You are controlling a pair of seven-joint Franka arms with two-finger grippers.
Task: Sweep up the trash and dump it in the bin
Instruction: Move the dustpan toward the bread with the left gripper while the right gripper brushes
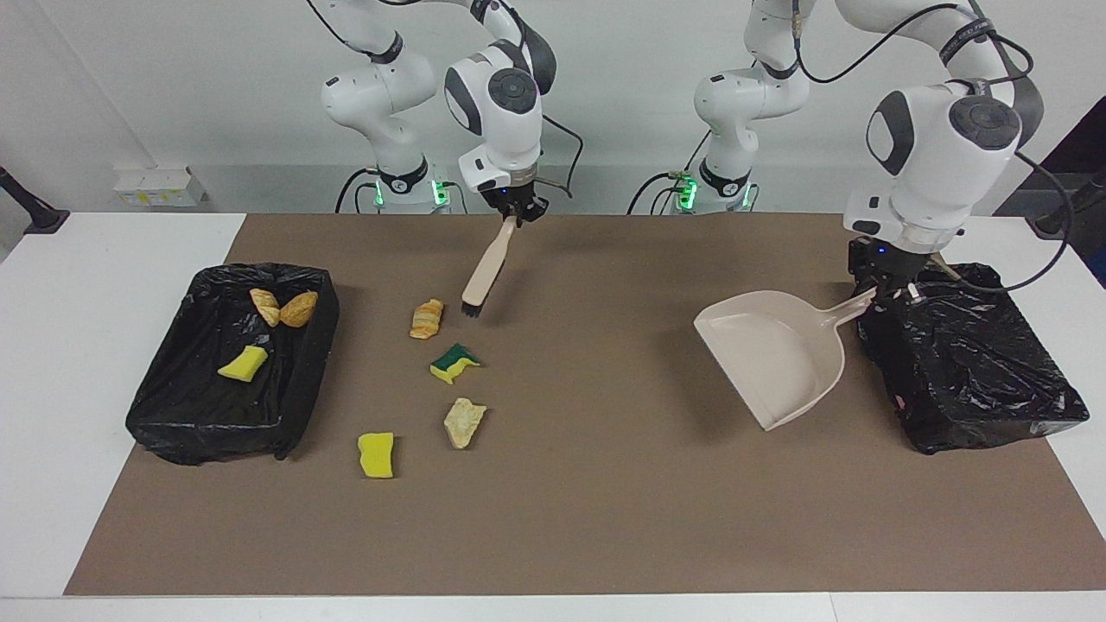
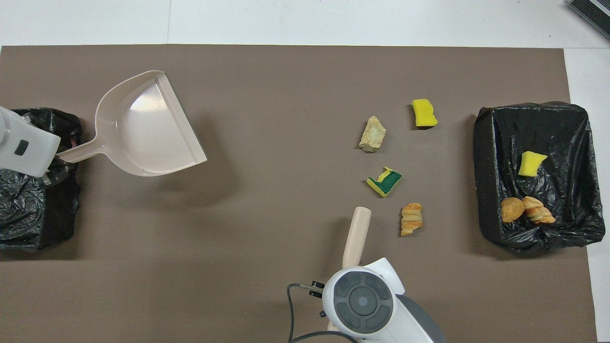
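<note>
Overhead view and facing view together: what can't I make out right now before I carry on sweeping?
- Left end effector: overhead, cut off by the frame edge; its grip on the dustpan handle is hidden.
- Right end effector: overhead, its own wrist covers it above the brush.
- Empty-looking bin by the left arm: dark liner folds hide its bottom in both views.
</note>
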